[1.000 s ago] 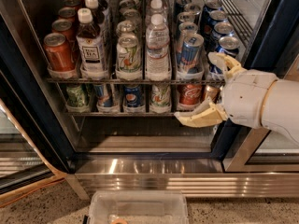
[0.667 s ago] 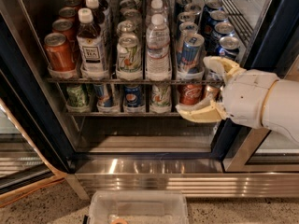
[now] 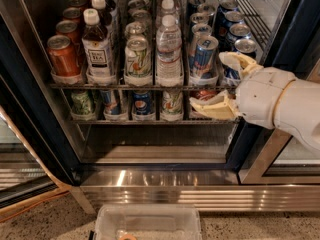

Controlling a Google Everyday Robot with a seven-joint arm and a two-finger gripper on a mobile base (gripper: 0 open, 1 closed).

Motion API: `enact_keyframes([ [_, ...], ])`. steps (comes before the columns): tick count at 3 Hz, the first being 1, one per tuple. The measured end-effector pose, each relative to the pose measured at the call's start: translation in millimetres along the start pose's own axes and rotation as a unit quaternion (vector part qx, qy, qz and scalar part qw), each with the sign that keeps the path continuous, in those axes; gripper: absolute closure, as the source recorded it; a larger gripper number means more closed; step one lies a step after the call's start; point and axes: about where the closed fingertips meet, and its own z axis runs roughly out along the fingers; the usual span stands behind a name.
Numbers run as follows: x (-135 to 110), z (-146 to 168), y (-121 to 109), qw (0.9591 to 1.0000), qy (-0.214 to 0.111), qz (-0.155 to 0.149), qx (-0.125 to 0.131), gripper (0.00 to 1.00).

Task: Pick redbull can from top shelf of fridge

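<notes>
Redbull can (image 3: pixel 204 58): front of its lane on the top shelf (image 3: pixel 115 86), upright, slim, blue and silver panels, shiny lid with tab facing you, base tucked behind the clear front stop. A water bottle (image 3: pixel 169 51) stands just beside it on one side and a wider dark-blue can (image 3: pixel 239 49) on the other, so you have little room. The hand (image 3: pixel 210 81) is released, fingers spread wide, sitting in front of and to the right of the can. It appears not to be touching the can. Watch the spread: the upper finger (image 3: pixel 239 61) lies against the dark-blue can's lane, and the lower finger (image 3: pixel 212 108) hangs below the shelf edge, in front of the lower rack (image 3: pixel 150 120). If you close from here, you'd likely pinch wire and front stop rather than the can, or nudge the neighbour. A slim can also tips easily, and the stop probably means lifting before pulling clear of the fridge (image 3: pixel 30 114).
</notes>
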Motion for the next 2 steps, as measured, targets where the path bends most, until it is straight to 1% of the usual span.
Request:
enact_keyframes([
  [1,5,10,-23,0.9991,-0.009,0.000,0.043,0.27],
  [2,11,33,-36,0.9969,-0.029,0.020,0.070,0.27],
])
